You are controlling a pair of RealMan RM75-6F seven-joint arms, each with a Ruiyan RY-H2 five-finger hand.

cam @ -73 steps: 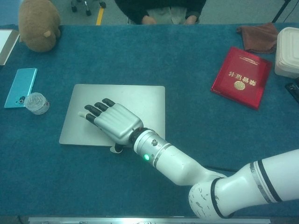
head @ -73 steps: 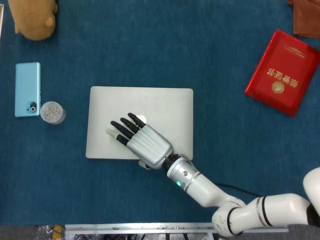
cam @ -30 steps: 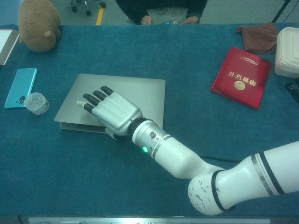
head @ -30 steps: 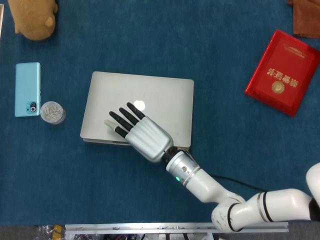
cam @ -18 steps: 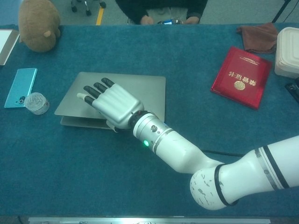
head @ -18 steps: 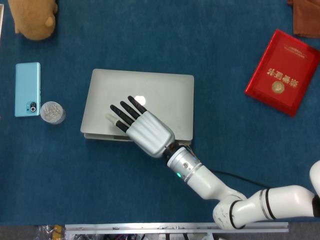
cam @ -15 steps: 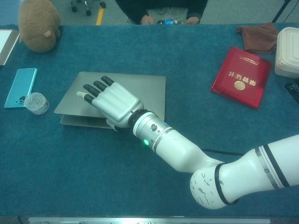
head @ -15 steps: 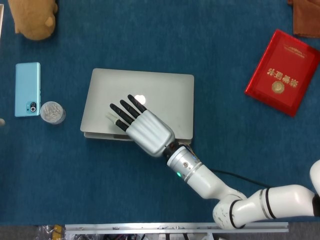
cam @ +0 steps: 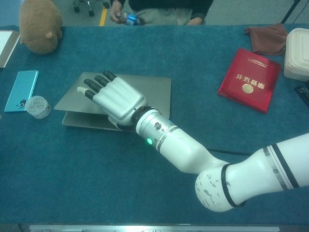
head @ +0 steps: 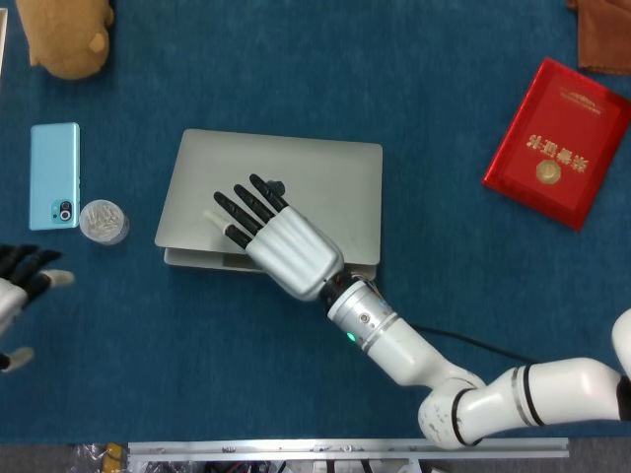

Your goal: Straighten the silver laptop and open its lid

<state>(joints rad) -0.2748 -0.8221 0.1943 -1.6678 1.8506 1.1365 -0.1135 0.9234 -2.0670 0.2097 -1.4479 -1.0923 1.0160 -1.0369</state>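
The silver laptop (head: 330, 187) lies square on the blue table, its lid (cam: 155, 89) lifted a little off the base (cam: 79, 122) along the front edge. My right hand (head: 281, 246) rests with its fingers spread flat on top of the lid (cam: 116, 99); its thumb is hidden under the lid's front edge, so it grips the lid there. At the left edge of the head view my left hand (head: 18, 286) shows low over the table, fingers apart and holding nothing. It does not show in the chest view.
A cyan phone (head: 53, 175) and a small clear jar (head: 103, 221) lie left of the laptop. A brown plush toy (cam: 41, 26) sits far left, a red booklet (cam: 248, 79) to the right, a brown cloth (cam: 268, 37) and a white container (cam: 297, 53) far right.
The lid's front edge has risen from flat to a small gap as my right hand lifted it. My left hand has come into the head view at the left edge.
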